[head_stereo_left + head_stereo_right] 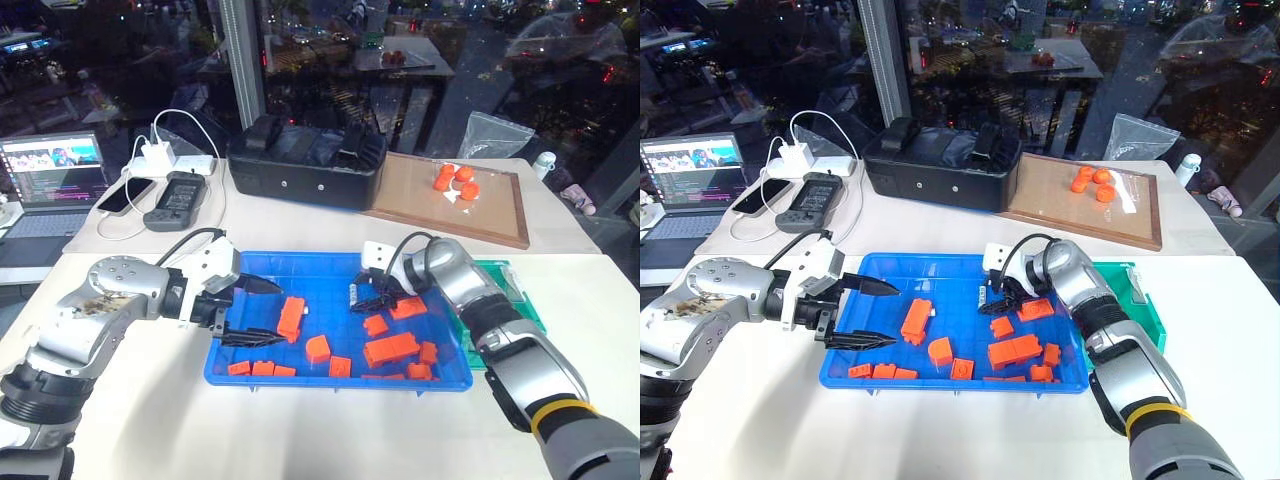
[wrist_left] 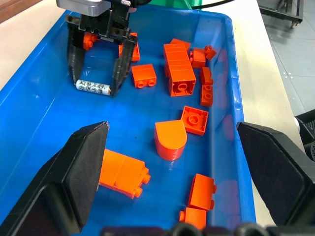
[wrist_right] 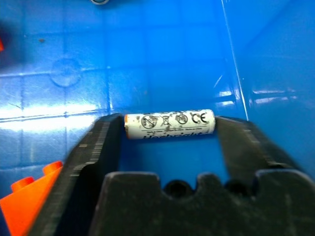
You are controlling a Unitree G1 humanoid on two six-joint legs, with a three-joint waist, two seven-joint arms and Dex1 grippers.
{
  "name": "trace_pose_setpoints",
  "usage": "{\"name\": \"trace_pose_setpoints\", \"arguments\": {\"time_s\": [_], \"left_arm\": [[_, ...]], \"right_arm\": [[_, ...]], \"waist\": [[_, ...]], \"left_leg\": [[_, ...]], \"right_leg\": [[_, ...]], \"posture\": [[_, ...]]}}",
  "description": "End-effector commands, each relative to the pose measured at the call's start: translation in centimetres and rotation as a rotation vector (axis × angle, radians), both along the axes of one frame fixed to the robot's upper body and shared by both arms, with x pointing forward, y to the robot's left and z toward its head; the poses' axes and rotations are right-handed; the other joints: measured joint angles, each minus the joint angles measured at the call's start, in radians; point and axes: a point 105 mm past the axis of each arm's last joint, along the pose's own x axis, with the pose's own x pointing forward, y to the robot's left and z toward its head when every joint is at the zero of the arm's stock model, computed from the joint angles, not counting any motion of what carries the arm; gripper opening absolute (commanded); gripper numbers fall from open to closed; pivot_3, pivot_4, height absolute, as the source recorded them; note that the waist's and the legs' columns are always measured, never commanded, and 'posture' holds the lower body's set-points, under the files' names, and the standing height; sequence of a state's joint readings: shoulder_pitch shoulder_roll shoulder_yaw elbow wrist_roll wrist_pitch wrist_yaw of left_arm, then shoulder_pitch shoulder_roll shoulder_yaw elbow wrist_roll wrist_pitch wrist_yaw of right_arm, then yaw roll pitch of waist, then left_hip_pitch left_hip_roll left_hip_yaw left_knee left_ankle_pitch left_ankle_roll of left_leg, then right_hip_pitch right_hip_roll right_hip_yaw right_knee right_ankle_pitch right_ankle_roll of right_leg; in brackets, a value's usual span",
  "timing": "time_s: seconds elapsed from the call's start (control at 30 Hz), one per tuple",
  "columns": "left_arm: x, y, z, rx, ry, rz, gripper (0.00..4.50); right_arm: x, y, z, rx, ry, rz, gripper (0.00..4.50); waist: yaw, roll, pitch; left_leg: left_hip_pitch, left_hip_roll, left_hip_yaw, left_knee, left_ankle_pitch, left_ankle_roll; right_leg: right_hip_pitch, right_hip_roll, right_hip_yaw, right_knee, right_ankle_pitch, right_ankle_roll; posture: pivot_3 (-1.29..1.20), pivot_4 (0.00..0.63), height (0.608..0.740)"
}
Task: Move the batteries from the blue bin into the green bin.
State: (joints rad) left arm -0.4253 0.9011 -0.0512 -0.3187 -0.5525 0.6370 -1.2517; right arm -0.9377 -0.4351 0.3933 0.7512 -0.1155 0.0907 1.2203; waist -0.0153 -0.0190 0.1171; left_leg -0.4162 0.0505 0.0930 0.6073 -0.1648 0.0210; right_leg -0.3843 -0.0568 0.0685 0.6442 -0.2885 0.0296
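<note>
Left eye view shows a big white table (image 1: 150, 420) that holds everything, so the robot can reach it all from above. On it sits the blue bin (image 1: 232, 372), the widest box here, low and flat so the arms can dip in easily. Behind it stands a black box (image 1: 300, 175) and a brown wooden board (image 1: 420, 195) with a few orange bits on it; I think they are just parked out of the way. Next to the blue bin, on the robot's right, sits the green bin (image 1: 528, 312), close by so the trip is short. Many orange blocks (image 1: 391, 349) lie loose in the blue bin, and they are not the ones to take. The left gripper (image 1: 255, 310) hangs over the robot's left end of the blue bin with its 2 fingers spread wide and nothing between them, maybe waiting its turn. The right gripper (image 3: 170, 129) reaches down into the far part of the blue bin. I can see 1 battery (image 3: 170, 125), a thin pale stick with dark marks, lying flat on the blue floor. It lies crosswise between the 2 black fingers, 1 finger at each end, so they can squeeze it end to end. The fingers look right up against its ends, but it sits on the floor, so I think the grab is not finished yet.
</note>
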Motion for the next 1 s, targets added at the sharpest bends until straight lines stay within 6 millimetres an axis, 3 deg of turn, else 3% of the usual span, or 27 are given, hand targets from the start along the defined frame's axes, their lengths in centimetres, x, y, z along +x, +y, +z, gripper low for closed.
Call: {"name": "trace_pose_setpoints", "arguments": {"time_s": [0.03, 0.1, 0.23, 0.33, 0.5, 0.6, 0.73, 1.0], "left_arm": [[0.0, -0.1, 0.8, -0.011, -0.05, -0.01, 4.5], [0.2, -0.1, 0.8, -0.014, -0.052, -0.007, 4.5], [0.6, -0.5, 1.1, -0.04, -0.055, -0.028, 4.5], [0.9, -1.4, 2.0, -0.101, -0.053, -0.069, 4.5], [1.3, -2.8, 3.7, -0.21, -0.051, -0.124, 4.5], [1.3, -4.3, 5.2, -0.291, -0.056, -0.164, 4.5], [1.5, -4.7, 5.9, -0.322, -0.059, -0.172, 4.5], [1.4, -4.6, 5.7, -0.307, -0.042, -0.161, 4.5]], "right_arm": [[0.3, -0.6, 2.8, 0.015, -0.073, 0.024, 2.53], [0.0, -1.2, 3.8, 0.012, -0.091, 0.029, 2.53], [-1.3, -2.9, 7.7, 0.041, -0.126, 0.014, 2.53], [-2.8, -5.4, 10.5, 0.035, -0.136, -0.029, 2.53], [-4.5, -10.4, 12.3, -0.073, -0.146, -0.145, 2.53], [-5.3, -13.5, 12.0, -0.166, -0.153, -0.219, 2.53], [-6.6, -16.2, 10.1, -0.235, -0.096, -0.279, 2.53], [-6.7, -17.5, 5.5, -0.301, -0.031, -0.296, 2.53]], "waist": [[0.001, 0.0, 0.0], [0.003, 0.0, 0.0], [0.002, 0.0, 0.0], [0.008, 0.0, 0.0], [0.016, 0.0, 0.0], [0.015, 0.0, 0.0], [0.007, 0.0, 0.0], [-0.002, 0.001, 0.0]], "left_leg": [[0.0, 0.0, 0.0, 0.0, 0.0, 0.0], [0.0, 0.0, 0.0, 0.0, 0.0, 0.0], [0.0, 0.0, -0.001, 0.0, 0.0, 0.0], [-0.001, 0.0, -0.001, 0.0, 0.0, 0.0], [-0.001, -0.001, 0.001, 0.0, 0.0, 0.0], [-0.001, -0.001, 0.002, 0.0, 0.0, 0.0], [-0.001, -0.001, 0.001, 0.0, 0.0, 0.0], [0.001, -0.001, -0.002, 0.0, 0.0, 0.0]], "right_leg": [[0.0, 0.0, 0.0, 0.0, 0.0, 0.0], [0.0, -0.001, 0.0, 0.0, 0.0, 0.0], [-0.001, -0.001, 0.0, 0.0, 0.0, 0.0], [-0.001, -0.001, 0.0, 0.0, 0.0, 0.0], [0.0, -0.001, -0.001, -0.002, 0.0, 0.0], [0.0, -0.001, 0.0, -0.002, 0.0, 0.0], [0.0, -0.001, 0.0, -0.003, 0.0, 0.001], [0.001, 0.0, 0.002, -0.002, 0.0, 0.001]], "posture": [[0.0, 0.15, 0.74], [0.0, 0.15, 0.74], [0.0, 0.15, 0.74], [0.0, 0.15, 0.74], [0.0, 0.15, 0.74], [0.0, 0.15, 0.74], [0.0, 0.15, 0.74], [0.0, 0.15, 0.74]]}}
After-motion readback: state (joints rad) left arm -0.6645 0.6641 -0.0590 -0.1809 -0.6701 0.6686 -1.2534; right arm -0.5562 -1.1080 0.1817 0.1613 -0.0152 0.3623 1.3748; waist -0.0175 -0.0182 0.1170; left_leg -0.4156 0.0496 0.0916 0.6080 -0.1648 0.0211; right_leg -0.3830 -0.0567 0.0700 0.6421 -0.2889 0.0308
